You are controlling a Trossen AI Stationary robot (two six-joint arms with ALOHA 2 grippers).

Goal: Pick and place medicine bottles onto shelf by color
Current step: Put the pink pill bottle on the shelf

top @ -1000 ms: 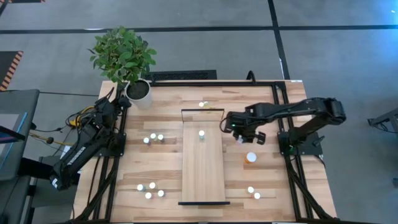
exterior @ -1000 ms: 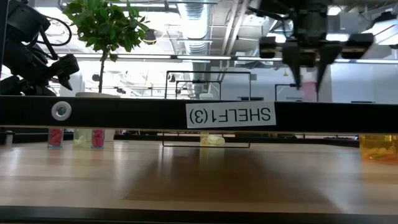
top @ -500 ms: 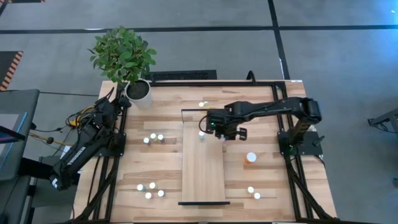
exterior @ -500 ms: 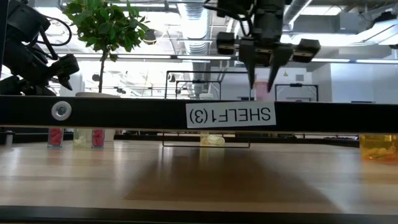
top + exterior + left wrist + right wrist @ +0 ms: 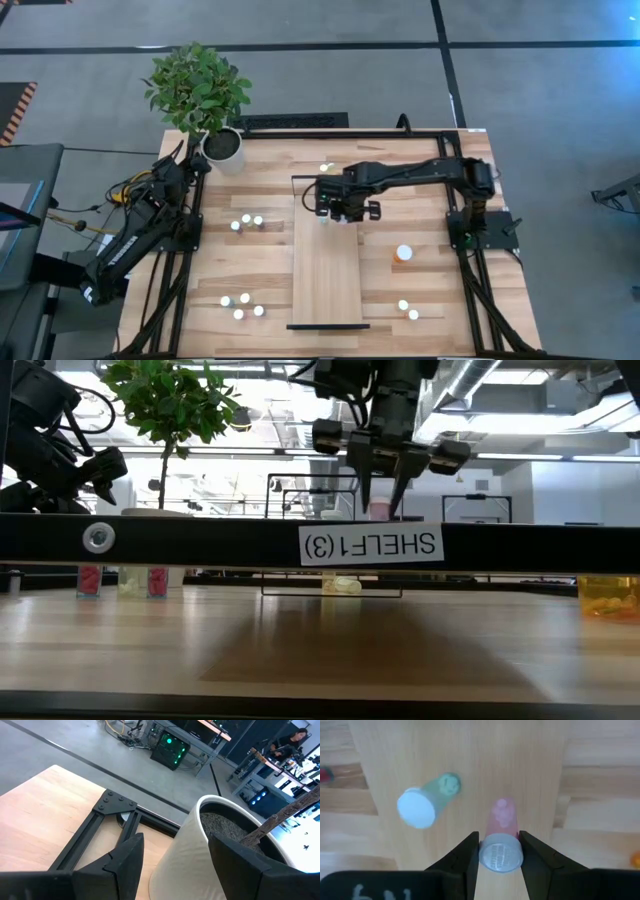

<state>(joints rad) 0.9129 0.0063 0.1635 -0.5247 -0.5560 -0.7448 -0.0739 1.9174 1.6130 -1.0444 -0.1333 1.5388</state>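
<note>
"SHELF1(3)" label [image 5: 371, 545], upside down

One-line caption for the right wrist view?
Right gripper carries a pink bottle above the shelf, beside a standing green bottle.

even, bright overhead light falls on the tabletop [image 5: 250, 270], shadows faint. the low view is backlit by glaring ceiling lights [image 5: 300, 410], the plant [image 5: 165, 405] nearly silhouetted. in the right wrist view the green bottle [image 5: 427, 800] looks motion-blurred.
</note>
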